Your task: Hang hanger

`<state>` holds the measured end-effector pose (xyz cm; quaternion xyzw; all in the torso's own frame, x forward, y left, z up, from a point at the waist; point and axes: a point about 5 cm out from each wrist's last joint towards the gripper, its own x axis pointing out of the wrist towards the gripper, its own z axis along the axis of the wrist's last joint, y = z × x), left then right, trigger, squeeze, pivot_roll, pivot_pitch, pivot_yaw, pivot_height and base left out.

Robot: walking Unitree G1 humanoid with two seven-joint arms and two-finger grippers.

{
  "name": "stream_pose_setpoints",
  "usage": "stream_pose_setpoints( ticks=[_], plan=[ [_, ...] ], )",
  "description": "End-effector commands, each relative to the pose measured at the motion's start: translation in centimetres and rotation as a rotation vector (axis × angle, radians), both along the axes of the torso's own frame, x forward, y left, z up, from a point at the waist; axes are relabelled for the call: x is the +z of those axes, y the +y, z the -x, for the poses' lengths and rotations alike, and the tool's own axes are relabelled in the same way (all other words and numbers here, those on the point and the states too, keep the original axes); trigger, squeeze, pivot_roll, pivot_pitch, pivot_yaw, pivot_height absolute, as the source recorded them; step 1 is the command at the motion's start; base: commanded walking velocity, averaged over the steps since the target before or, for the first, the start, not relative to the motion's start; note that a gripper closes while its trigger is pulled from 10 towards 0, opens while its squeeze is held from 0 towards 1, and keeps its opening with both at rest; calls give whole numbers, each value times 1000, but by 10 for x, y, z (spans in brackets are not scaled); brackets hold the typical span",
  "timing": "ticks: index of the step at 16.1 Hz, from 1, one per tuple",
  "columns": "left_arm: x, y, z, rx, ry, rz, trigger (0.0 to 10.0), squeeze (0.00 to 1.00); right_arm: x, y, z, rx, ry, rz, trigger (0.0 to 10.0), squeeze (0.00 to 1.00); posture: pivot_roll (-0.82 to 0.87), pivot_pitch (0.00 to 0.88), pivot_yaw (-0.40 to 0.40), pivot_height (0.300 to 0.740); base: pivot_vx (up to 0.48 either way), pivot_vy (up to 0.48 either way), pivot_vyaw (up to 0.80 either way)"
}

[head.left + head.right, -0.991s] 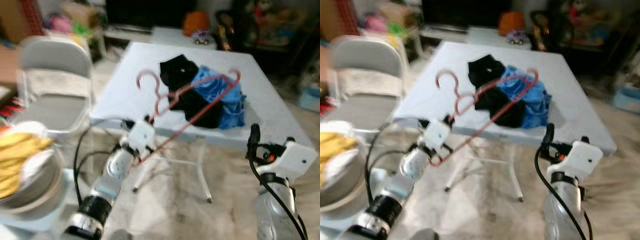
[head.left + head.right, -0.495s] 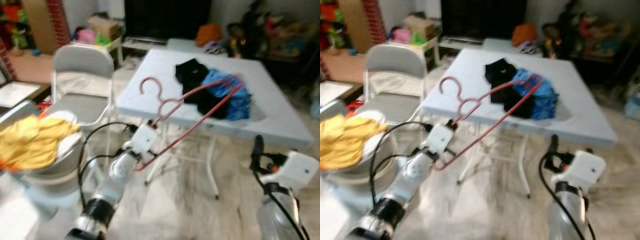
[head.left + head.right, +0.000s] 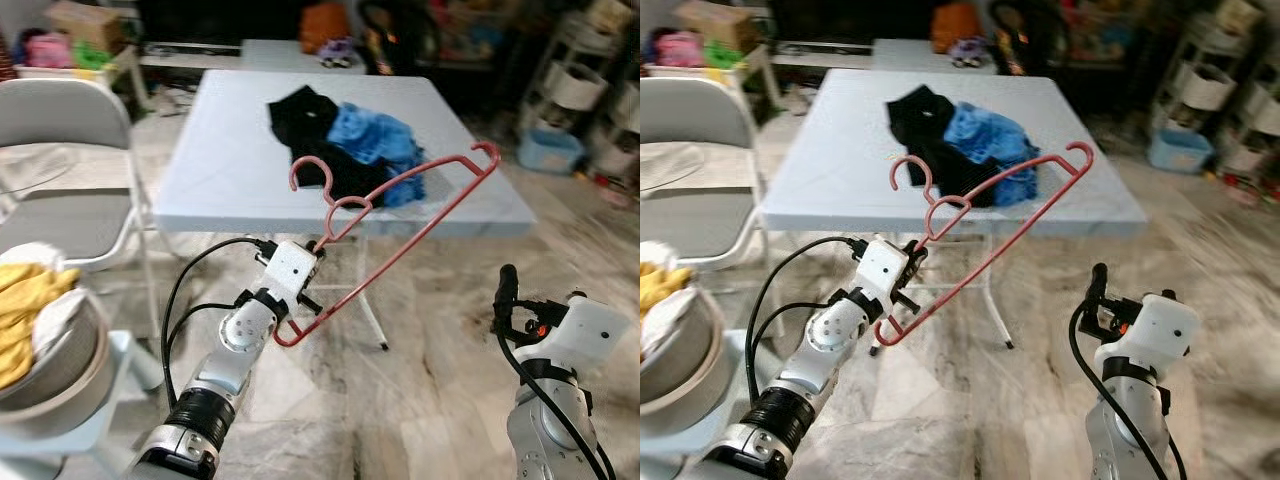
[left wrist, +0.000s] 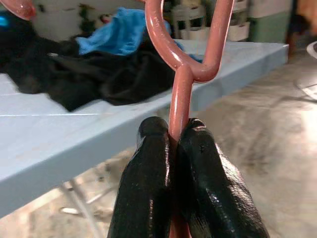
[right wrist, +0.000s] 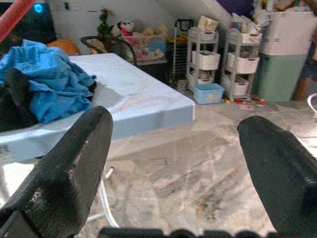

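Left wrist view: left gripper [image 4: 179,136] clamps red hanger [image 4: 179,106]

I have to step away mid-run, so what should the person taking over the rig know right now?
Left hand: shut on the red hanger, gripping the wire just below its hook and holding it up in front of the blue table.
Right hand: open, holding nothing, low on the robot's right.
Black and blue clothes lie piled on the table; a folding chair stands to the left.
Done: hanger picked up.
Left: find a rail or hook and hang it; none is visible yet.
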<state>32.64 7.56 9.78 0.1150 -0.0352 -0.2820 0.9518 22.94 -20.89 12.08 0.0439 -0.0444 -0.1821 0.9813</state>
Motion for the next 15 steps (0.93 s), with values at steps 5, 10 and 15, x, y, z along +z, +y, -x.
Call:
stream_pose_setpoints(
  ticks=[5,10,15],
  plan=[
    [10,-5,-1,-60,-21,11,10000,0,5,0,0,-4,-14,11,10000,0,83,16,-93,740,313,0,-800],
    [9,-7,0,-69,-15,12,10000,0,5,2,1,2,-12,12,10000,0,76,23,-97,740,312,0,-800],
    [8,-8,1,-82,-8,10,10000,0,5,2,1,1,-10,14,10000,0,75,23,-96,740,296,0,-800]
  ],
)
